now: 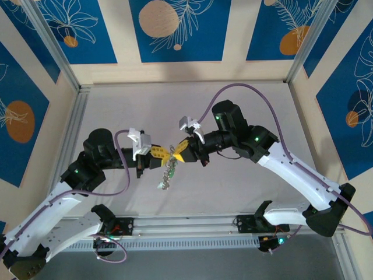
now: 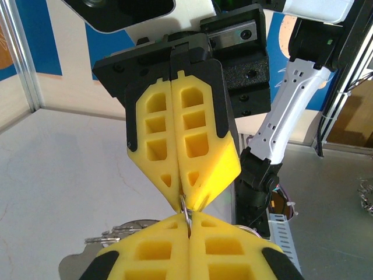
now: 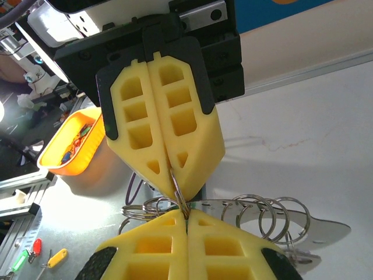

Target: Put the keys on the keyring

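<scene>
My two grippers meet tip to tip above the middle of the table, the left gripper [image 1: 167,155] coming from the left and the right gripper [image 1: 177,155] from the right. Both are shut on the same thin silvery wire of the keyring [image 2: 187,211], which runs between the two pairs of yellow fingertips. In the right wrist view the right gripper [image 3: 186,213] and the opposite fingers [image 3: 175,140] pinch the keyring [image 3: 179,197]. Several small silvery rings [image 3: 274,216] hang beside the pinch. A bunch of silvery keys [image 1: 168,175] dangles below the grippers. The left gripper [image 2: 190,219] fills the lower edge of its view.
An orange tub [image 3: 70,146] with small coloured items stands off to the side. Small green-tagged [image 3: 23,258] and yellow-tagged [image 3: 56,256] pieces lie near a rail. An aluminium rail [image 1: 186,224] runs along the table's near edge, and frame posts border both sides.
</scene>
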Motion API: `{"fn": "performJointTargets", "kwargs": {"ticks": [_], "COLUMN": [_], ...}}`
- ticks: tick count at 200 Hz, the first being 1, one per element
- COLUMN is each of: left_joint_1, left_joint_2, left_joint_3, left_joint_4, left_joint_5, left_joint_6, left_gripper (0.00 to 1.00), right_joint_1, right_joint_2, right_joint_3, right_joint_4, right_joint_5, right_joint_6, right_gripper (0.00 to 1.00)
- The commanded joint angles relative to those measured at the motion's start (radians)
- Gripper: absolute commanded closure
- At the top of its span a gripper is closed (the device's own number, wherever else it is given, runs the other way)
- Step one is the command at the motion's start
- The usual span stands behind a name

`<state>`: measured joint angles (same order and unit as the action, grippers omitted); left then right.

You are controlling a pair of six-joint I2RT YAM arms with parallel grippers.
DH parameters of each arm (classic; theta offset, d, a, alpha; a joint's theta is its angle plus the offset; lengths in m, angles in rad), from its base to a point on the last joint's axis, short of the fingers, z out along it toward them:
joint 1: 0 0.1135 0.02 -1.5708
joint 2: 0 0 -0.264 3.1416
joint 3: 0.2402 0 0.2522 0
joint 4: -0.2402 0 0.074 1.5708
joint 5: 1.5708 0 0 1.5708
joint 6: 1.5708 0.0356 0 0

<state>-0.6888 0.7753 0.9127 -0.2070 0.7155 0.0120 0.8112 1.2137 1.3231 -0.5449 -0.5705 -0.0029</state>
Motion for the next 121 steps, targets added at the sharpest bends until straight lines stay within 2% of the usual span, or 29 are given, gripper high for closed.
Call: {"fn": "performJointTargets", "kwargs": {"ticks": [1, 50, 97, 121], "left_joint_1": [-0.004, -0.003, -0.004, -0.004], "left_joint_2": [-0.028, -0.026, -0.025, -0.021], "left_joint_3": [0.005, 0.004, 0.008, 0.006], "left_joint_4": [0.103, 0.112, 0.112, 0.126], "left_joint_5": [0.025, 0.021, 0.019, 0.025], "left_joint_6": [-0.012, -0.010, -0.010, -0.016], "left_gripper": [1.00, 1.00, 1.00, 1.00], "right_joint_1": [-0.012, -0.021, -0.034, -0.038], "right_joint_2": [-0.011, -0.020, -0.073, -0.066], "right_joint_3": [-0.021, -0.048, -0.121, -0.122], "right_joint_4": [-0.010, -0.003, 0.095, 0.092], "right_joint_5": [-0.015, 0.004, -0.057, -0.064], "right_joint_6": [0.008, 0.009, 0.026, 0.020], "right_gripper": [0.98, 0.97, 0.94, 0.94]}}
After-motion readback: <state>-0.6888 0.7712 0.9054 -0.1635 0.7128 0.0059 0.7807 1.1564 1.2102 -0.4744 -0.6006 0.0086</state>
